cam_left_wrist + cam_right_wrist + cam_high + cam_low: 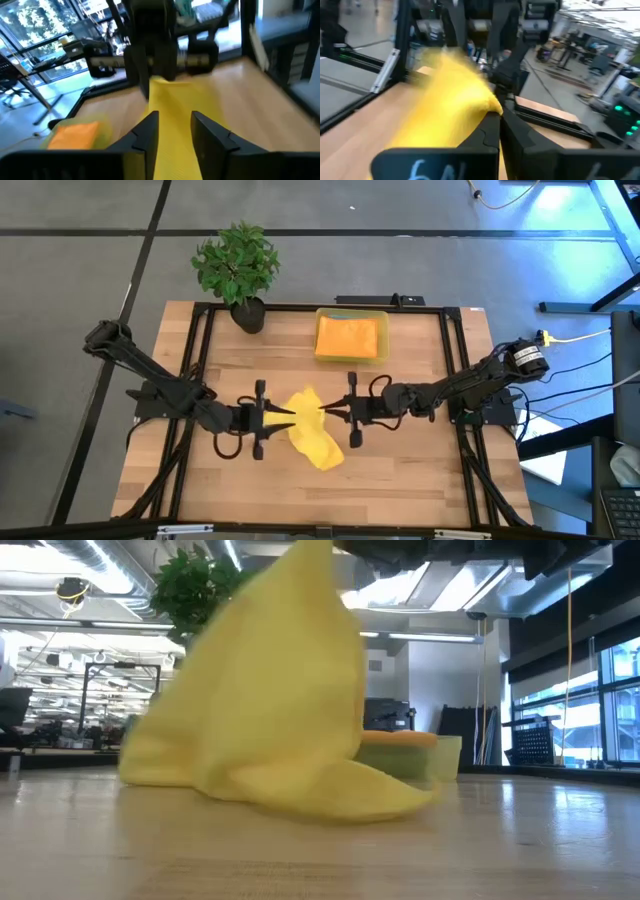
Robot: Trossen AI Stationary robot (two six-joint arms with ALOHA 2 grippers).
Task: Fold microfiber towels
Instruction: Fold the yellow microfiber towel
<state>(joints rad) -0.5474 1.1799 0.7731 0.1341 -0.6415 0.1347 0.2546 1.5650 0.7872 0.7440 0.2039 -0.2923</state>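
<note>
Yellow towel [315,435] at the centre of the high view, lifted at one corner between the two hands and trailing down onto the desk [400,470] toward the lower middle of the frame. The right hand [330,413], reaching in from the right side, has its fingers together, clamped on the raised corner; the right wrist view shows the cloth pinched at the fingertips. The left hand [285,414], reaching in from the left, meets the same raised part with its fingers apart, the cloth lying between them in the left wrist view; whether it grips cannot be told. The hold probably serves to lift and spread the cloth for a first fold. In the low view the towel rises to a peak at the upper middle and sags in soft, crumpled folds to the desk, not yet flat or folded. A folded orange towel [350,336] lies in the yellow bin [385,313] at the upper centre; a potted plant [238,268] stands upper left.
</note>
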